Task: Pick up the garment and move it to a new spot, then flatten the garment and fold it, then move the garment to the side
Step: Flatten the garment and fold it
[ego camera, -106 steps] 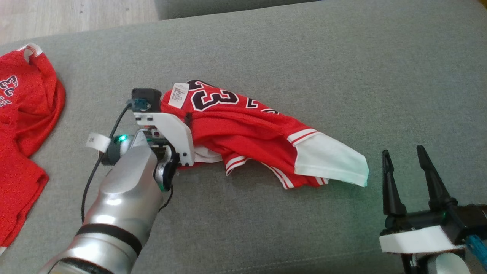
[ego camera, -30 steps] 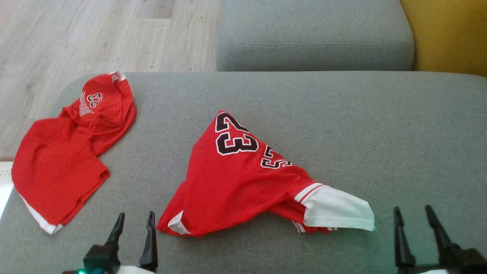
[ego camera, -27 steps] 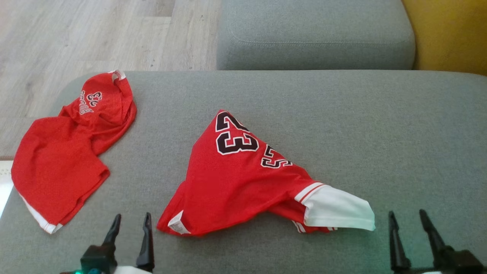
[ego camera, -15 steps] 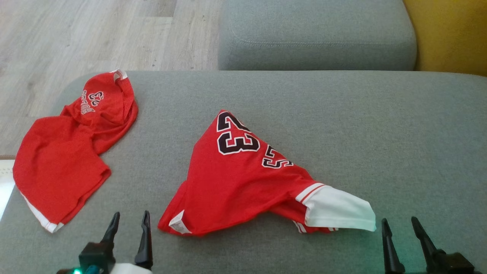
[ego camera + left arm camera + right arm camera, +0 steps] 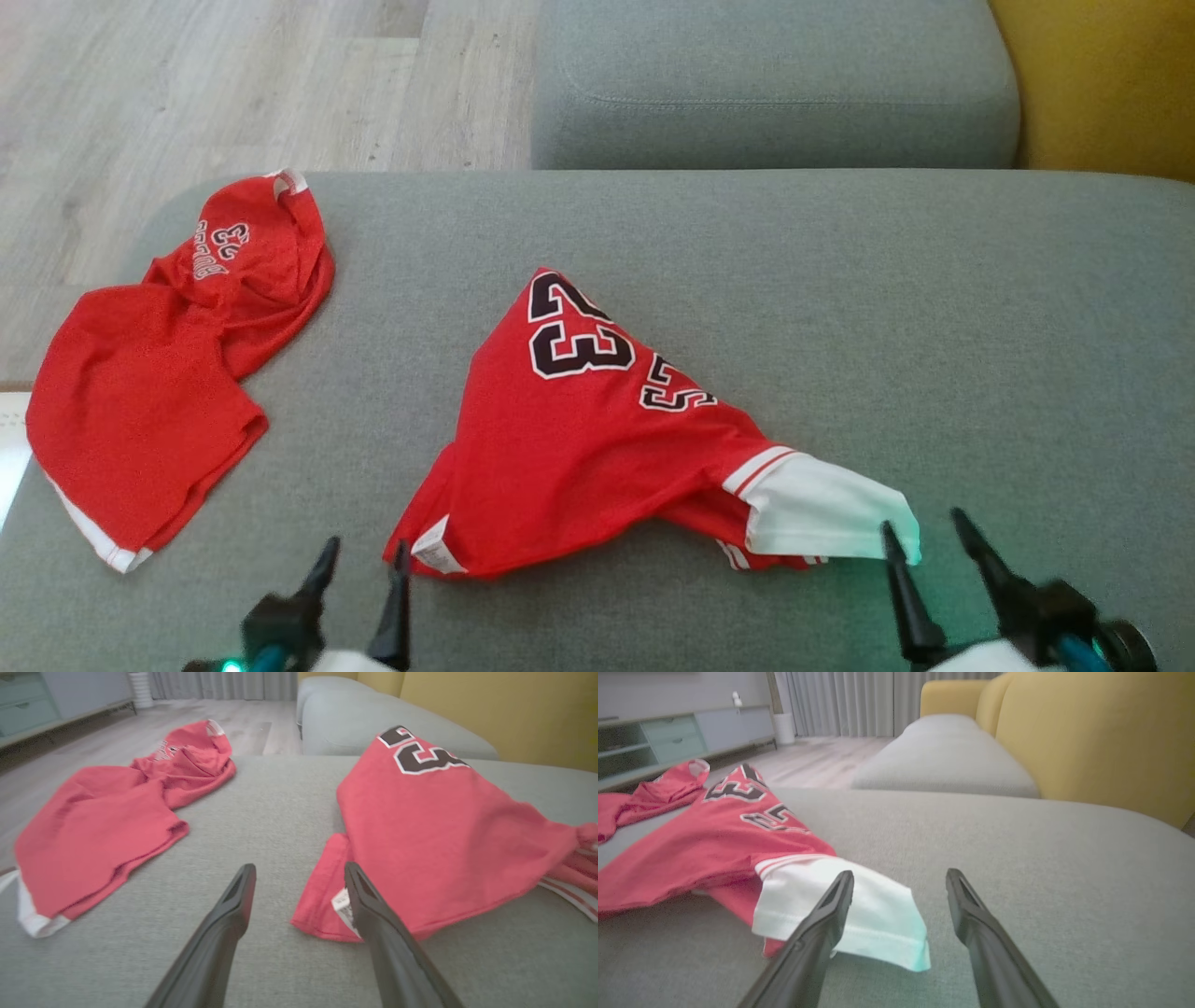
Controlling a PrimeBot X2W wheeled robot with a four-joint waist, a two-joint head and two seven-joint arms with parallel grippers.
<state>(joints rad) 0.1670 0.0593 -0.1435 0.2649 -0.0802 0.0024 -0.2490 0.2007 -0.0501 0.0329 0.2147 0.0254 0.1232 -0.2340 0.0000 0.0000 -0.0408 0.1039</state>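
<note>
Red jersey (image 5: pixel 579 439) with black 23 lies crumpled on the grey sofa seat (image 5: pixel 980 327), just ahead of my two grippers and between them. My left gripper (image 5: pixel 366 544) is spread wide, holding nothing. Its right finger tip sits at the jersey's near corner by the white label (image 5: pixel 435 546); can't tell if it touches. My right gripper (image 5: pixel 921 521) is spread too, empty. Its left finger overlaps the end of the white sleeve (image 5: pixel 822 518), and its right finger is over bare seat. A second red garment (image 5: pixel 149 420) lies well left of my left gripper, apart from the jersey. Beyond both grippers: grey cushion (image 5: pixel 766 84), yellow backrest (image 5: pixel 1102 84) far right, wood floor (image 5: pixel 187 84) far left.
</note>
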